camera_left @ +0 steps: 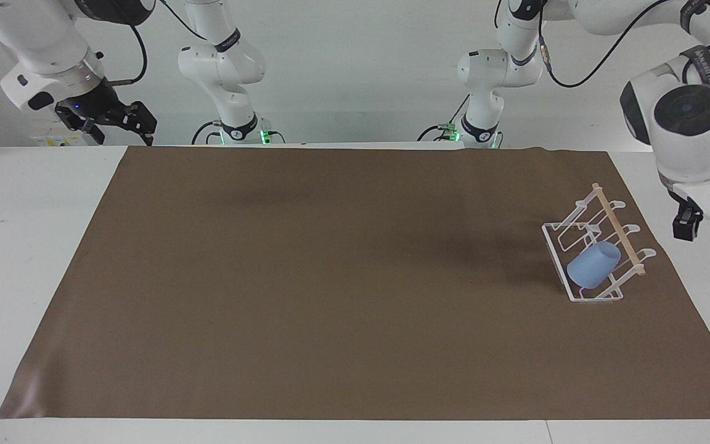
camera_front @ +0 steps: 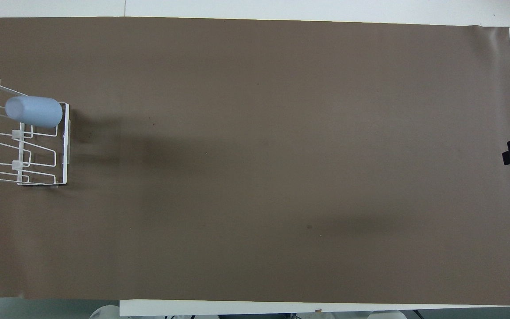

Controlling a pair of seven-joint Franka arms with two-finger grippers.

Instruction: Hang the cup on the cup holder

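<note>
The right tool point(camera_left: 124, 120) waits raised over the robots' edge of the surface point(camera_left: 10, 246) at the right arm's corner, fingers spread wide and empty, and the left tool point(camera_left: 688, 225) hangs over the bare strip at the left arm's end edge – only partly in view, its fingers apart, gripping nothing. The cup holder point(camera_left: 567, 237) stands on the brown mat point(camera_left: 330, 277) near that same end edge, and the cup point(camera_left: 592, 265) hangs tilted on its prong farthest from the robots – touched by neither tool.
</note>
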